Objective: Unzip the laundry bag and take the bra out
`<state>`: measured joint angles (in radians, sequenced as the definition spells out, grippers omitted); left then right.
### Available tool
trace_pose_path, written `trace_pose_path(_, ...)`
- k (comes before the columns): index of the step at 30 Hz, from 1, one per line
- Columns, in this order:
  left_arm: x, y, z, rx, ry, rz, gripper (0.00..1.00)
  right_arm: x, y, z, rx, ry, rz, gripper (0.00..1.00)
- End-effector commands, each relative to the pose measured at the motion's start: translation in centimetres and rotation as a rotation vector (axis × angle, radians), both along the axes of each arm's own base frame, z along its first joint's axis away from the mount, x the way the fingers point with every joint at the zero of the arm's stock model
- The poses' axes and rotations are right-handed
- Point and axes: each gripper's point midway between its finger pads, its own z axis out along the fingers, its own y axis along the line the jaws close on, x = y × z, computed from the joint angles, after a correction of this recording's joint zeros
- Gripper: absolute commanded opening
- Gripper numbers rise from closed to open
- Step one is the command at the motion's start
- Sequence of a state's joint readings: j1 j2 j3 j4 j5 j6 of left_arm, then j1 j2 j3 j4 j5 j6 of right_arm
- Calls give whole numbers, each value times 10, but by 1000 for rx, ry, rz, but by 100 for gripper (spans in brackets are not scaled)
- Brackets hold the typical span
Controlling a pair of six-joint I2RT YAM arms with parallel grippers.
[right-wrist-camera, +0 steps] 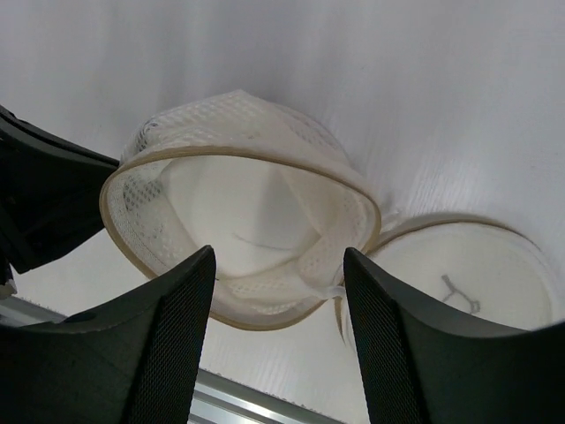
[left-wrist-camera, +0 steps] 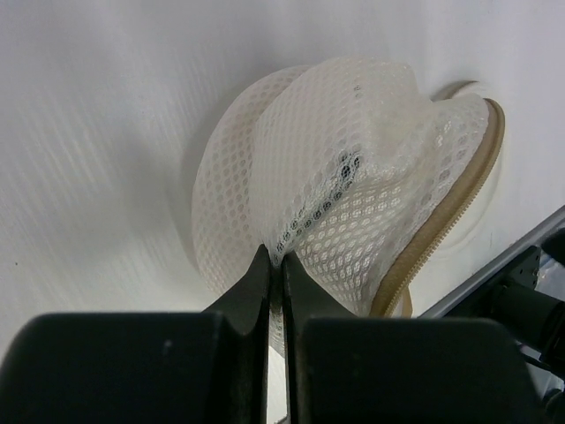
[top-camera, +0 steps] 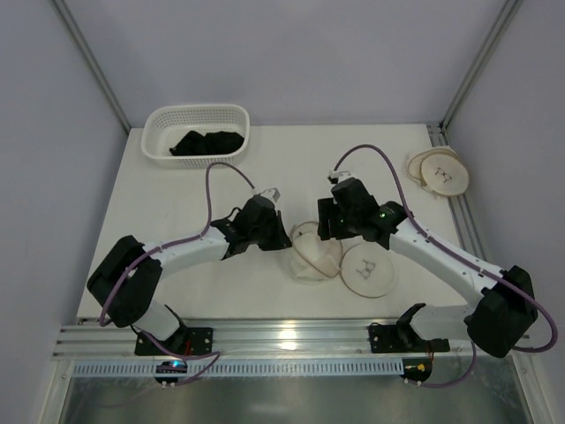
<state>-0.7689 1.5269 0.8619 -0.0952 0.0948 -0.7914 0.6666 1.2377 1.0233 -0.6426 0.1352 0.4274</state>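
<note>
The laundry bag lies at the table's middle, tipped on its side, and its brown-trimmed rim gapes open. Its round flap with a small black mark lies flat beside it on the right. My left gripper is shut on a fold of the bag's mesh wall, on the bag's left side. My right gripper hovers open just above the bag's mouth, nothing between its fingers. Inside the bag shows only its own white mesh and panel.
A white lattice basket holding black cloths stands at the back left. A second round mesh pouch lies at the table's right edge. An aluminium rail runs along the near edge.
</note>
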Motion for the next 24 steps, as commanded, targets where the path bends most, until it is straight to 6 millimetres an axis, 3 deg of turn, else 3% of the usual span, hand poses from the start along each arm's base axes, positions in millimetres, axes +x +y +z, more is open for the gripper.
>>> trace_pose_path(1, 1, -4, 5, -52, -9, 8, 0, 0, 29, -15, 83, 34, 93, 63)
trace_pose_path(3, 0, -4, 5, -57, -8, 10, 0, -6, 41, -22, 122, 70, 135, 63)
trace_pose_path(10, 0, -7, 6, -76, -2, 13, 0, -15, 53, -53, 115, 139, 153, 62)
trace_pose_path(19, -1, -6, 8, -83, -5, 18, 0, -21, 32, -105, -70, 201, 43, 68)
trace_pose_path(24, -2, -6, 9, -91, 0, 18, 0, -27, 33, -122, -114, 220, 48, 69)
